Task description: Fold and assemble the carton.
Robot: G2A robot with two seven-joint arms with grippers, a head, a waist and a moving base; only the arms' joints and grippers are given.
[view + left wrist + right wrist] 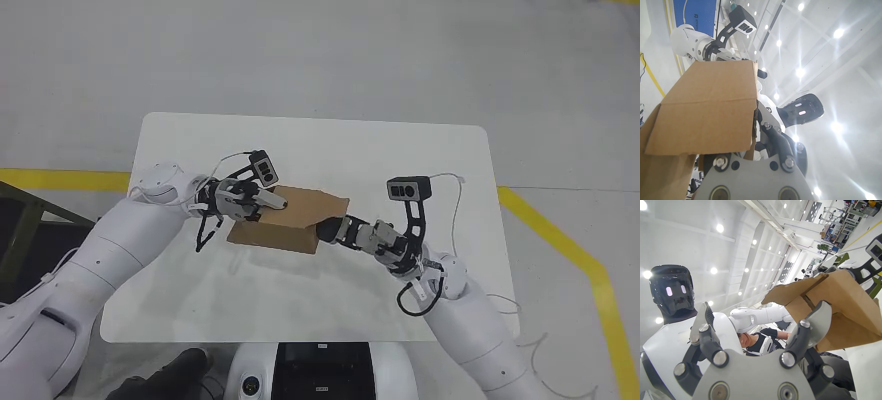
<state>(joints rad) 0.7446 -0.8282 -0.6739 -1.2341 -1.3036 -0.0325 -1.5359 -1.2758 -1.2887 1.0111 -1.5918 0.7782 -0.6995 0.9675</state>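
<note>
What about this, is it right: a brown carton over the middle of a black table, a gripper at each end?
No: the table is white, not black, as the top view shows. The brown carton is over its middle, the left gripper at one end, the right gripper at the other.
</note>
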